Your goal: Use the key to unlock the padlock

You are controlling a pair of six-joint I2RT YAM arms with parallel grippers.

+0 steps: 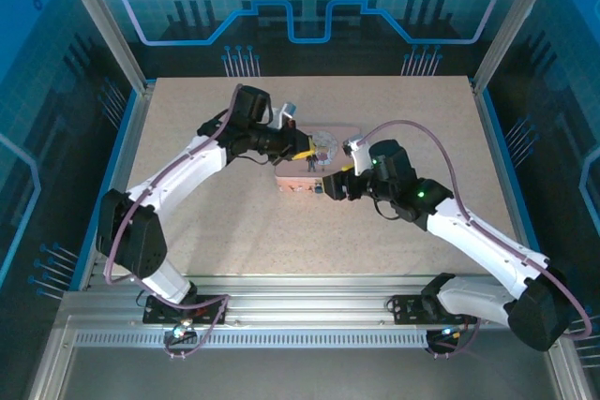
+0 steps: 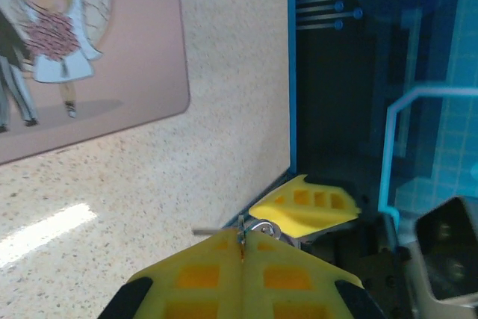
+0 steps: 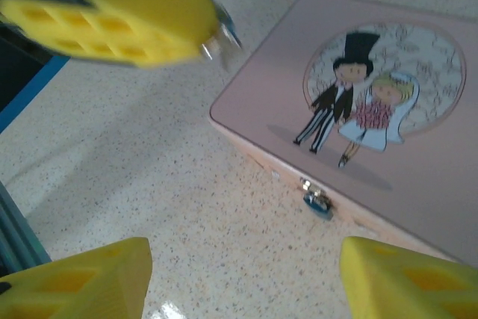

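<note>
The key (image 2: 241,231) is a small silver one on a ring, and my left gripper (image 2: 243,238) is shut on it, its tip poking past the yellow pads. That gripper (image 1: 301,148) hovers over the pink tin's (image 1: 317,158) left end. In the right wrist view it (image 3: 119,16) hangs above the tin's (image 3: 403,177) left corner. The padlock (image 3: 318,204), tiny and dark with a bluish body, hangs from the hasp on the tin's front wall. My right gripper (image 3: 243,278) stands open just in front of the padlock, with bare table and, beyond it, the tin's front wall and the padlock showing between its fingers (image 3: 82,282).
The picture-lidded tin sits mid-table on the speckled tabletop (image 1: 216,222). A blue-edged rim (image 2: 290,72) and frame posts (image 1: 117,39) bound the table. One yellow finger of the right gripper (image 2: 306,204) shows just beyond the key.
</note>
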